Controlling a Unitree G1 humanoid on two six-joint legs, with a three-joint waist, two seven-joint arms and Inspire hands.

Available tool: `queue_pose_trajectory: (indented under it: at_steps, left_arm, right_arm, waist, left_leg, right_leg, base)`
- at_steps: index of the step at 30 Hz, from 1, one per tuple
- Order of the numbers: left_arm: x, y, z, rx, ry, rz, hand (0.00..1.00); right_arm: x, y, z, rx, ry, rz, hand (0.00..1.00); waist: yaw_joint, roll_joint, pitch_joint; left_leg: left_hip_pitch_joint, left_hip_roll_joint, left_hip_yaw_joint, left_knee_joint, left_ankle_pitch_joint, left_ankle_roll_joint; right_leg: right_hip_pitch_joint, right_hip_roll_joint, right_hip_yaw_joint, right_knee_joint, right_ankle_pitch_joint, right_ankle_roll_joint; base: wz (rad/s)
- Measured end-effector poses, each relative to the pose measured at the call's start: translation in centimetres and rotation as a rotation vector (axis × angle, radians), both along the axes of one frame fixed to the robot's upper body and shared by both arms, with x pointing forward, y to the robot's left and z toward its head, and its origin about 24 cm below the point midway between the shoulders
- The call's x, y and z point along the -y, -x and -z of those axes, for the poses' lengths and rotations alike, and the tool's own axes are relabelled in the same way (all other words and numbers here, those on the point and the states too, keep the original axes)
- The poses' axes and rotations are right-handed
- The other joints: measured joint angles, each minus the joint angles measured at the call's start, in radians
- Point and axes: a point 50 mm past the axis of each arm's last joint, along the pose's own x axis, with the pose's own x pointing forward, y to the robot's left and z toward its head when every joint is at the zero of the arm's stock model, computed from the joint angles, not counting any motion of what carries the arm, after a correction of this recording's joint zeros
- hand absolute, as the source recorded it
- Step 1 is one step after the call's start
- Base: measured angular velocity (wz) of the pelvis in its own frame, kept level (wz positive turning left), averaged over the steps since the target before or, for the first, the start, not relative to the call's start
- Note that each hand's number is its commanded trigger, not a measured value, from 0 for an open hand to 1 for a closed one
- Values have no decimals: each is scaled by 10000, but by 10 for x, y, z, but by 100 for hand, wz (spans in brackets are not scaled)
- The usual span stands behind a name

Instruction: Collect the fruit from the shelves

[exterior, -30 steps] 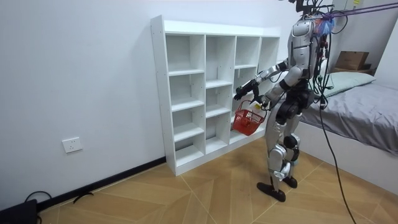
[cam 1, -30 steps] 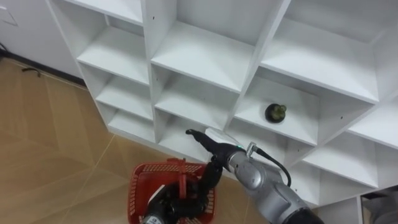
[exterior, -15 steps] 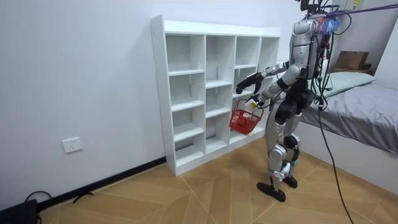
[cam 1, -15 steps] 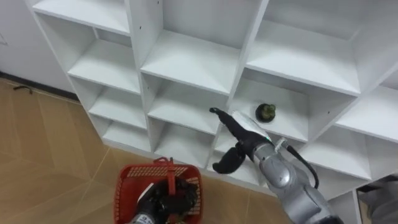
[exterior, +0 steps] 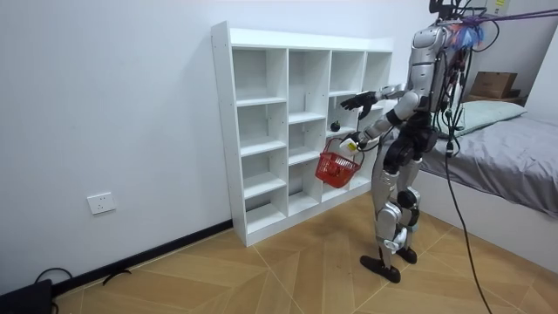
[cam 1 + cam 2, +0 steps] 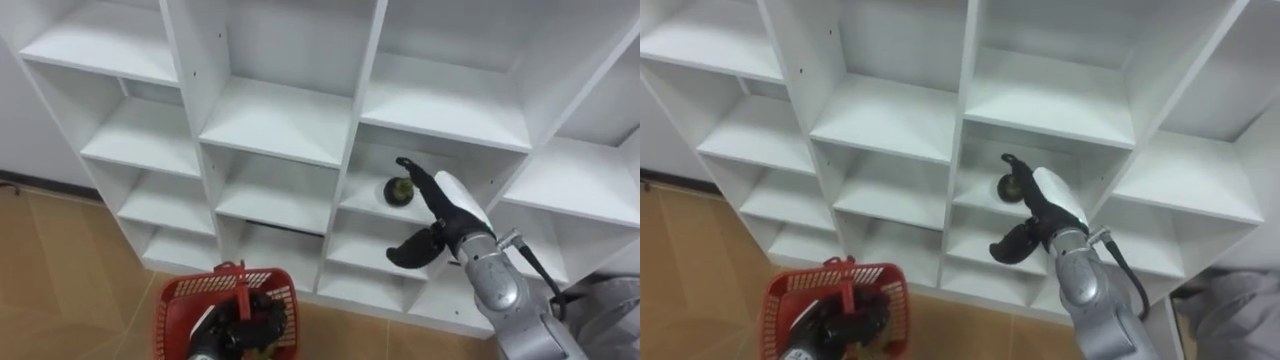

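Note:
A dark green round fruit lies on a shelf in the white closet, in a compartment right of the middle. My right hand is open just in front of that compartment, its fingers stretched toward the fruit and partly covering it in the right eye view, while the thumb hangs below. Whether it touches the fruit I cannot tell. Low at the left, my left hand is shut on the handle of a red basket. In the room view I stand facing the closet, with the basket hanging in front of it.
The other compartments in view hold nothing. Wooden floor lies below the closet. A grey bed stands behind me at the room view's right, with a cardboard box beyond it.
My right hand has risen from over the basket up to the fruit's compartment. The view has shifted, so the closet sits further left. The basket stays in my left hand.

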Motion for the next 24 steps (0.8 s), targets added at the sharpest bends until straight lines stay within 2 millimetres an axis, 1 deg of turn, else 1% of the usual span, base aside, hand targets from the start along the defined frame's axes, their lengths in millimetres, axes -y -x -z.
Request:
queue_pose_trajectory:
  at_steps: [3,6,9,12,16,17,20,22,24]
  left_arm:
    - [-6,1,0,5,-66,-322,100]
    - [-8,1,-1,83,-111,-390,100]
    - [-8,2,0,98,-112,-415,100]
    - [-8,8,2,-21,-97,-478,100]
    - [-8,15,5,-207,-101,-517,100]
    - [-9,15,5,-212,-110,-519,100]
    - [-10,16,6,-267,-146,-516,100]
    - [-13,16,5,-237,-217,-598,100]
    - [-16,17,6,-280,-283,-672,100]
  right_arm:
    - [5,4,3,-96,-61,229,0]
    - [10,6,3,-19,-268,482,0]
    - [11,6,3,20,-298,497,0]
    - [11,6,3,83,-287,462,0]
    - [12,6,4,76,1,440,0]
    - [13,7,7,-13,7,467,0]
    - [15,9,12,-262,-22,558,0]
    - [16,9,13,-273,23,556,0]
    - [18,7,17,-442,97,641,0]
  waist:
    - [-1,20,24]
    - [-1,22,25]
    - [-18,19,28]
    - [-103,14,30]
    - [-139,-39,53]
    - [-113,-72,35]
    - [-88,-98,36]
    - [-52,-128,20]
    - [-58,-167,31]
  left_leg:
    - [120,3,28,-62,0,1]
    - [122,3,27,-79,1,1]
    - [125,1,24,-97,0,1]
    - [120,-3,22,-123,0,1]
    - [100,-2,25,-135,-5,-7]
    - [64,-2,28,-139,-8,-11]
    - [0,0,23,-139,-9,-11]
    - [-132,1,25,-121,-8,-11]
    - [-246,0,14,-47,-7,-11]
  right_leg:
    - [49,-5,85,11,-47,14]
    - [77,-3,84,31,-44,15]
    - [122,2,80,9,-46,17]
    - [124,7,75,-22,-51,20]
    - [69,27,75,-89,-49,18]
    - [13,30,79,-95,-51,16]
    - [-36,29,71,-86,-48,14]
    - [-182,13,54,-9,-49,7]
    - [-237,-22,-25,60,-59,-4]
  base:
    - [-2]
    - [0]
    - [0]
    - [0]
    - [0]
    - [0]
    - [0]
    - [0]
    - [2]
